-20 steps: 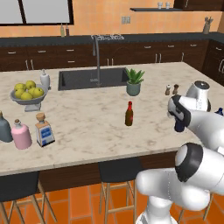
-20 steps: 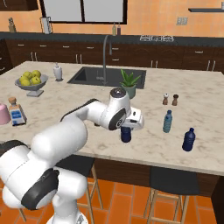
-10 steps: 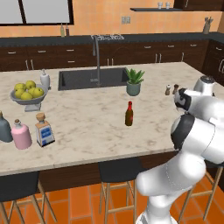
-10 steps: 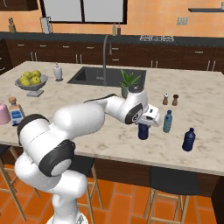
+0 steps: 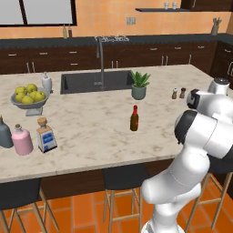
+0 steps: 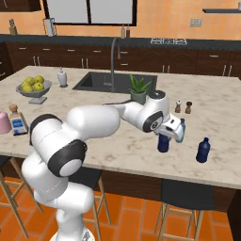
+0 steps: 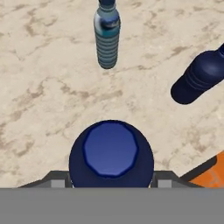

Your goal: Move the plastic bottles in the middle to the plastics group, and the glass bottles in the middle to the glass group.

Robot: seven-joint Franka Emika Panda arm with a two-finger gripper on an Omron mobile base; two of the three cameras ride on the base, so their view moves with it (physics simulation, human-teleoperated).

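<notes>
My gripper (image 6: 165,136) is shut on the small dark navy-blue bottle (image 6: 163,144), holding it upright low over the right part of the counter. In the hand view the navy bottle's cap (image 7: 111,154) sits between my fingertips (image 7: 57,180). Just beyond it stand the slim teal-blue bottle (image 7: 107,37) (image 6: 182,126) and a second dark navy-blue bottle (image 7: 200,79) (image 6: 203,150). The slim dark-brown bottle with a red cap (image 5: 134,119) stands mid-counter. Far left are the square clear bottle with a cork top (image 5: 45,135), the pink bottle (image 5: 22,140) and the grey-blue bottle (image 5: 4,133).
A potted plant (image 6: 139,90) stands by the sink (image 6: 113,83), with salt and pepper shakers (image 6: 183,107) to its right. A bowl of yellow-green fruit (image 5: 28,96) and a white bottle (image 5: 46,83) stand at the back left. The counter's front edge (image 6: 188,175) lies close to the blue bottles.
The arm has swung to the right with the navy bottle in its grip, bringing it from mid-counter to just beside the teal-blue bottle.
</notes>
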